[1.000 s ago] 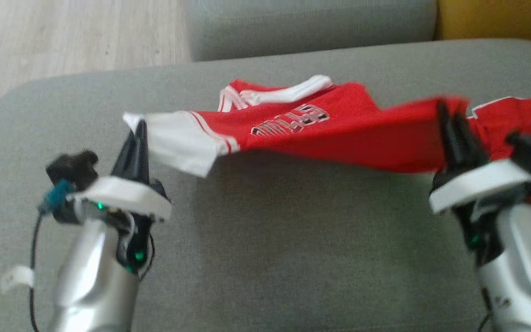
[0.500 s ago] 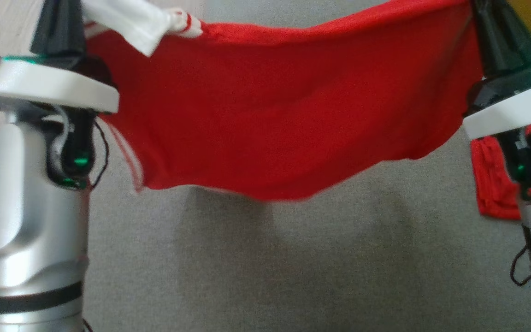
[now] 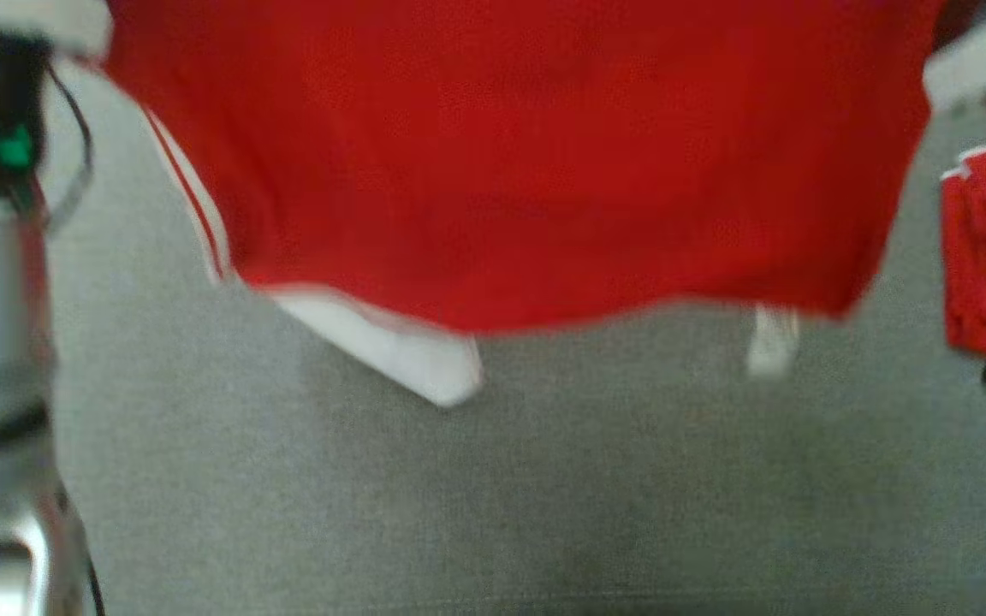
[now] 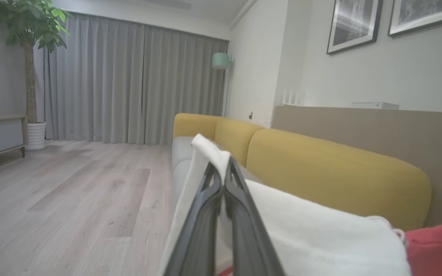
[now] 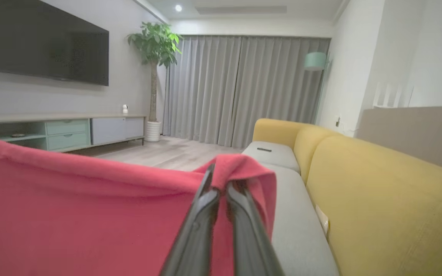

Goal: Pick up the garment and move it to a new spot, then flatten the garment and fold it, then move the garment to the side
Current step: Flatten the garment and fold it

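Note:
The garment, a red jersey with white trim, hangs stretched between my two arms above the grey sofa seat, its lower hem and a white sleeve dangling. In the left wrist view my left gripper is shut on the garment's white sleeve edge. The right wrist view has my right gripper shut on a bunched red corner of the garment, with red cloth spreading away to the left. Another red garment lies folded on the seat by the right arm.
Yellow sofa backrests run along the wall on the right. Grey seat cushions extend away toward the curtains. Wooden floor, a potted plant and a TV cabinet lie to the left.
Both arms have lifted the garment off the seat and raised it high; it went from lying partly on the cushion to hanging freely and close to the head camera.

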`<state>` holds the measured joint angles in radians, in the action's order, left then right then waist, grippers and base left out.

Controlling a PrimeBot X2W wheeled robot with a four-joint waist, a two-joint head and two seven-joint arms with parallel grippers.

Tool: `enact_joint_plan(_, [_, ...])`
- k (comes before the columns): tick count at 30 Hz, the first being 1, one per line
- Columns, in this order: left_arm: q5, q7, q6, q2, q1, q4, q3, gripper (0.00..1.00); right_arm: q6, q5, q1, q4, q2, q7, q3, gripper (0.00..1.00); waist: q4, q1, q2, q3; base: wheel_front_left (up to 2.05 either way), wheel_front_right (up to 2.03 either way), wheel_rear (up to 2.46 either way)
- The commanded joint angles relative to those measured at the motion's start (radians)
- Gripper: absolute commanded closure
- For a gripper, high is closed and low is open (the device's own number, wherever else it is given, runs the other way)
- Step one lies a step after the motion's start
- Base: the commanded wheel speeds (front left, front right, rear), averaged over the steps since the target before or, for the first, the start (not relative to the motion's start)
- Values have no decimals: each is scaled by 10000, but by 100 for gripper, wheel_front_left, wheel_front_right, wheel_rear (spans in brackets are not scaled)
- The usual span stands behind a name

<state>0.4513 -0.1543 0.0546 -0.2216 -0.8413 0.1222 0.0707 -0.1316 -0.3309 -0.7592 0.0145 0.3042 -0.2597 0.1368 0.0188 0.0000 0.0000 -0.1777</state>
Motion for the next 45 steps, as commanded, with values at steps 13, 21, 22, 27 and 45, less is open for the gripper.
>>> enact_joint_plan(13, [-870, 2231, 528, -761, -7249, 5118, 372, 100, 9, 581, -7186, 6241, 140, 2999, 1466, 100, -55, 0, 0, -3045, 0, 0, 0])
enact_joint_plan(21, [-3, 3770, 729, -3, -6948, 7332, 494, 100, 9, 69, -7010, 8935, -285, 4625, 2109, 100, 363, 0, 0, -3126, 0, 0, 0])
enact_joint_plan(22, [-6, 3860, 738, 46, -6695, 7489, 614, 100, 9, -66, -6829, 9139, -287, 4697, 2186, 100, 433, 0, 0, -3129, 0, 0, 0])
enact_joint_plan(27, [312, 4089, 756, 259, -5064, 8090, 1007, 100, 9, -795, -5659, 10006, -389, 4665, 2887, 100, 640, 0, 0, -2984, 0, 0, 0])
enact_joint_plan(45, [1489, 4119, 760, -1331, 791, 6720, 4872, 100, 9, -4150, -1332, 8357, 1743, 2245, 6904, 100, 885, 0, 0, -526, 0, 0, 0])
